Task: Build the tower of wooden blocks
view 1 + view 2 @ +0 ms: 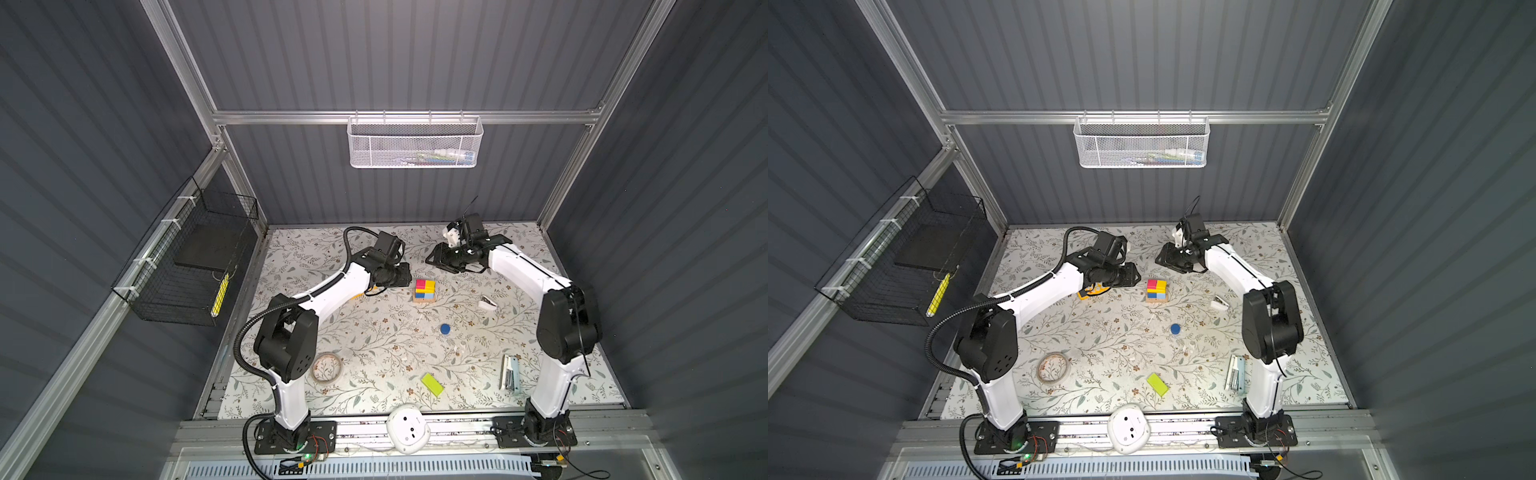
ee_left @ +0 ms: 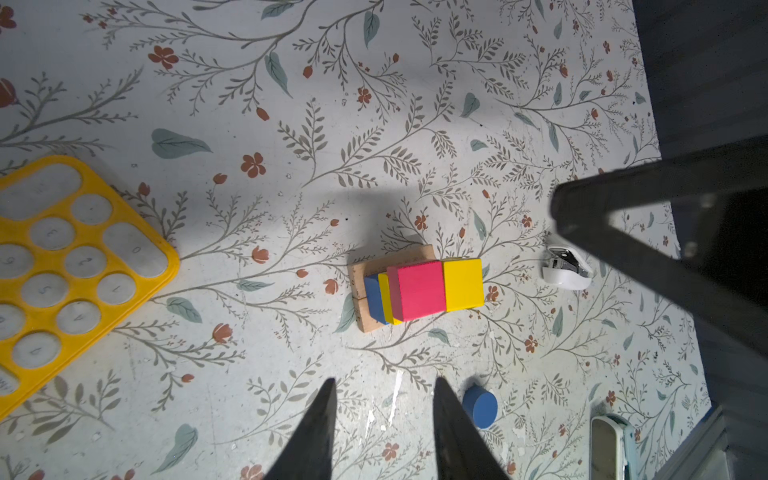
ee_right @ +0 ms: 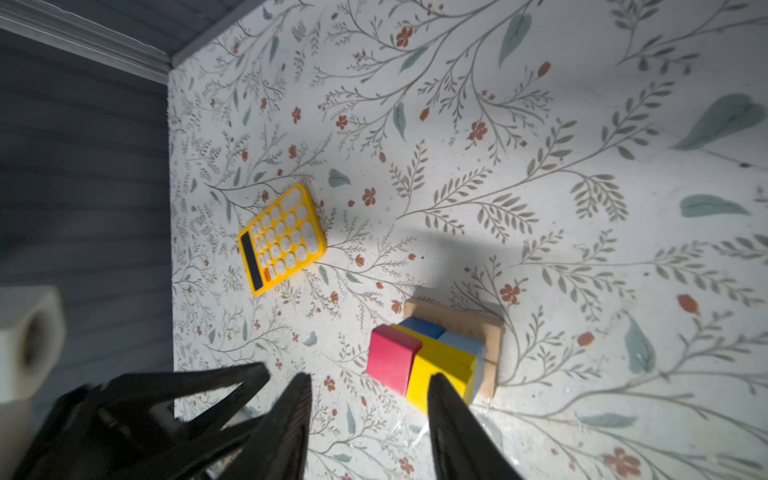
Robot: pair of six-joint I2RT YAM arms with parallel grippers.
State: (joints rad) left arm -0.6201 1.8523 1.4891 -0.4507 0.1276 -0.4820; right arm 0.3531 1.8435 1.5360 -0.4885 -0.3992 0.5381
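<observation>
Left gripper and right gripper part-open, empty, near wood block tower; faint digits on calculator keys.

A: Bare wood on the bars, matt?
B: Yes. Smooth paint on the cubes, with a faint sheen.
A: And the calculator?
B: Slightly glossy yellow plastic. Scuffed floral print on the table, white metal mesh for the basket.
</observation>
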